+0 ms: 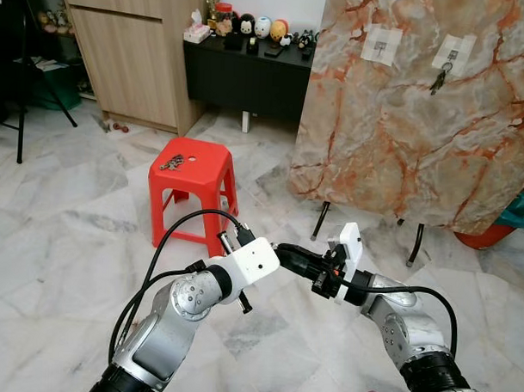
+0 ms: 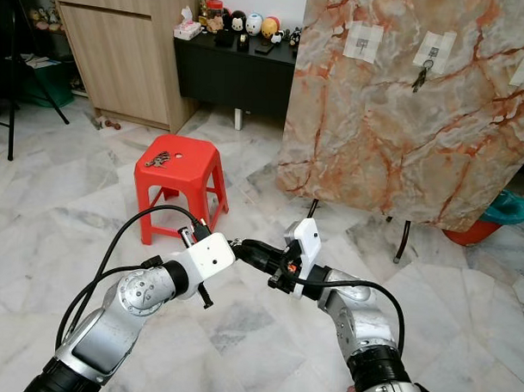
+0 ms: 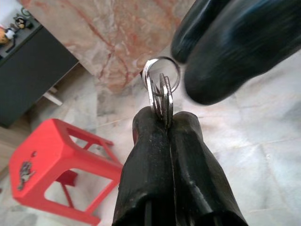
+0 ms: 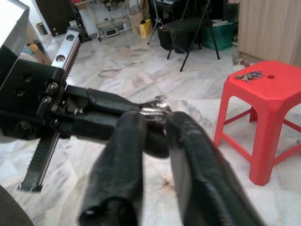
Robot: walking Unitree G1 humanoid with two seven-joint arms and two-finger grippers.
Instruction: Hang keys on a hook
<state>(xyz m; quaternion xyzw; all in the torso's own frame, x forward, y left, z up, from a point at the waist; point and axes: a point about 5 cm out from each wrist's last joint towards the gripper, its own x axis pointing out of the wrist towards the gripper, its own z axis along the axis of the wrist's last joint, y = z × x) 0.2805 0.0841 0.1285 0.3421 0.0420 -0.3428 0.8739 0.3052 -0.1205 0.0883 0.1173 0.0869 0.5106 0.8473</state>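
Out front at chest height, over the marble floor (image 1: 63, 232), the two grippers meet tip to tip. The left gripper (image 3: 162, 123) is pressed together on a key bunch (image 3: 161, 92), pinching the key blades so the split ring sticks out past its tips. The right gripper (image 4: 157, 123) has its fingers spread to either side of that ring, not yet closed on it. This looks like a hand-over from left to right.

To do it well:
- Close the right fingers on the key blades or the lower ring arc, and leave the top of the ring free, since that is the part that goes over the hook.
- Let the left open only after the right has a firm pinch. Metal on rubber pads may twist, so squeeze square to the flat of the keys.
- Keep both wrists steady during the swap, as the overlap at the tips is small.

The target is the marbled board (image 1: 403, 115) on its stand, well ahead and to the right. It carries taped hook patches, and one hook (image 1: 447, 58) already holds another key set (image 1: 437, 80). The patch to its left (image 1: 382, 45) looks free, so I'd aim there.

More keys (image 1: 171, 164) lie on the red stool (image 1: 213, 160), near ahead on the left.
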